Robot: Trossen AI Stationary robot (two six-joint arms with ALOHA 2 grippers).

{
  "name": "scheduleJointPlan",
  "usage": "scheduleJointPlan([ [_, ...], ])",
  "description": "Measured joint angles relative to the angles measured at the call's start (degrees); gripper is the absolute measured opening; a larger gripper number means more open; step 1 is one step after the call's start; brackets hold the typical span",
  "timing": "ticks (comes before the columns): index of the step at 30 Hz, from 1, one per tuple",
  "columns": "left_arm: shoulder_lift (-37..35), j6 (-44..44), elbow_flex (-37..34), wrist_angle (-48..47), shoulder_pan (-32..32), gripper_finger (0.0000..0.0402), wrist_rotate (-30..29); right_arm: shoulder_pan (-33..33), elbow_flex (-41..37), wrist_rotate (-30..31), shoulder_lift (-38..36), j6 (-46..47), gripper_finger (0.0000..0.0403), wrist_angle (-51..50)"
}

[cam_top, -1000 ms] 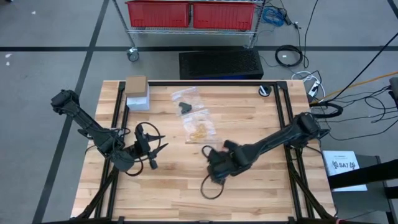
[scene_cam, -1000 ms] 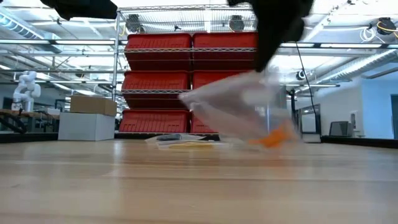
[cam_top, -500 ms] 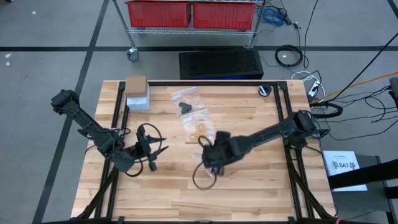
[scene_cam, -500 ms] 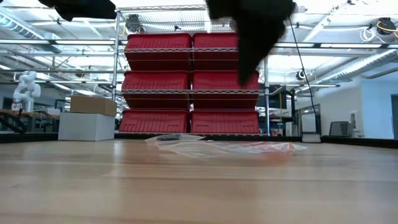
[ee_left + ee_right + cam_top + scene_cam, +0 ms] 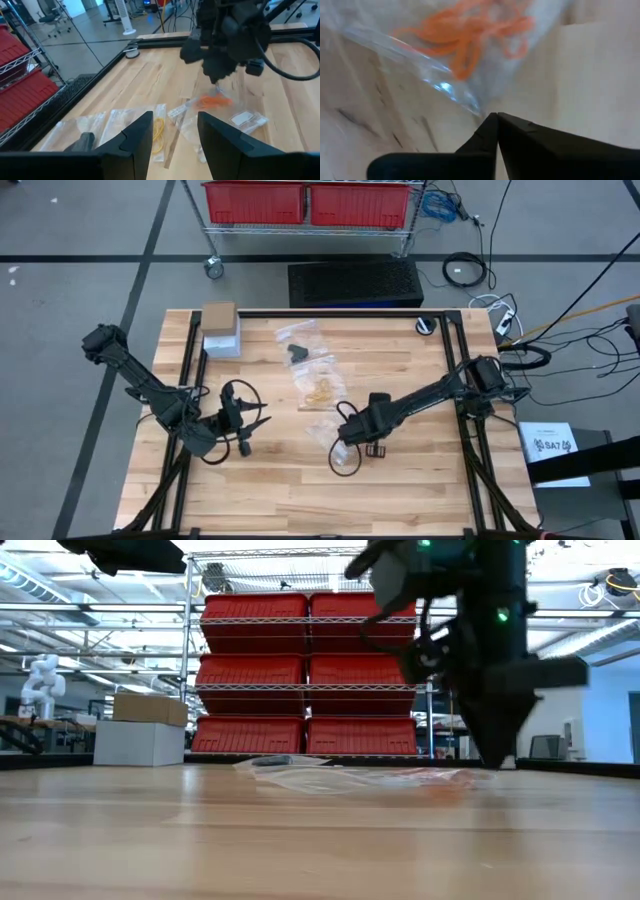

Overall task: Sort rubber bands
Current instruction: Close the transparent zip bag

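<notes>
A clear bag of orange rubber bands (image 5: pixel 470 30) lies flat on the table near its middle (image 5: pixel 212 101). My right gripper (image 5: pixel 365 436) points down with shut fingers at this bag's edge, its tips low at the table (image 5: pixel 495 762). Farther back lie a bag of pale yellow bands (image 5: pixel 320 385) and a bag of black bands (image 5: pixel 298 340). At the left, my left gripper (image 5: pixel 258 423) hovers open and empty above the table, pointing toward the bags. My right gripper comes from above, pointing down, and its shut fingertips (image 5: pixel 492 120) meet a corner of the clear bag's edge (image 5: pixel 479 111). I cannot tell whether film is caught between them. The bag lies flat on the table.
A cardboard box on a white box (image 5: pixel 220 330) stands at the far left corner. A black ring (image 5: pixel 427 326) lies at the far right. A black cable loop (image 5: pixel 345 460) hangs by my right gripper. A black frame (image 5: pixel 452 350) borders the table.
The bag of orange bands, held up in the air by my right gripper a second ago, has dropped and now lies flat on the table. My right gripper let it go, moved toward the table's right edge and sank down to the bag's edge.
</notes>
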Motion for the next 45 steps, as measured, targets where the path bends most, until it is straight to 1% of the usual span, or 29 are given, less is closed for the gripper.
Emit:
scheduleJointPlan([
  [5,0.0,0.01,0.0,0.01,0.02,0.0162,0.0,1.4,-3.71,-2.75,-0.14,2.71,0.0001,7.96],
  [9,0.0,0.03,0.0,0.04,0.02,0.0162,-0.01,2.29,-4.11,-4.68,-0.28,6.47,0.0,13.52],
  [10,0.0,0.07,0.0,0.11,0.02,0.0162,-0.05,2.55,-3.66,-5.71,-0.23,7.96,0.0,16.69],
  [12,0.0,0.14,0.0,0.08,0.02,0.0162,-0.22,3.49,-1.75,-8.34,0.39,9.88,0.0,27.79],
  [13,0.0,0.12,0.0,0.01,0.05,0.0162,-0.28,4.0,-1.27,-8.78,0.19,10.1,0.0,31.52],
  [14,0.0,0.14,0.0,0.1,0.07,0.0162,-0.39,4.43,-0.87,-9.59,-0.14,10.11,0.0,34.73],
  [16,0.0,0.12,0.0,-0.01,0.09,0.0162,-0.37,5.0,0.85,-10.37,0.2,8.83,0.0,44.5],
  [17,0.0,0.12,0.0,0.02,0.09,0.0162,-0.39,5.06,1.56,-10.03,0.19,7.81,0.0,47.01],
  [19,0.0,0.1,0.0,0.14,0.11,0.0162,-0.4,4.86,3.43,-8.96,-0.07,6.58,0.0,47.54],
  [21,0.02,0.1,0.0,0.16,0.13,0.0162,-0.42,4.21,5.15,-6.93,-0.02,5.79,0.0,45.39],
  [24,0.0,0.08,0.0,0.19,0.11,0.0162,-0.39,2.11,5.42,-5.43,0.07,6.0,0.0,42.75],
  [26,0.01,0.04,0.0,0.13,0.13,0.0162,-0.43,0.46,5.14,-5.03,0.56,5.75,0.0006,42.89],
  [30,0.0,-0.02,0.0,0.06,0.13,0.0162,-0.44,-2.03,5.09,-5.52,3.45,4.72,0.004,47.47],
  [34,0.0,-0.06,0.0,0.12,0.13,0.0162,-0.42,-3.49,5.09,-7.32,9.03,1.53,0.0093,55.97],
  [37,0.0,-0.08,0.0,0.1,0.13,0.0162,-0.39,-4.9,6.53,-5.71,12.88,0.79,0.0135,60.62],
  [41,0.0,-0.1,0.0,0.05,0.13,0.0162,-0.37,-6.89,10.1,-1.44,16.26,-1.38,0.0183,61.28],
  [45,0.0,-0.09,0.0,0.08,0.13,0.0162,-0.34,-8.3,13.22,-1.45,18.81,-3.65,0.0208,61.37],
])
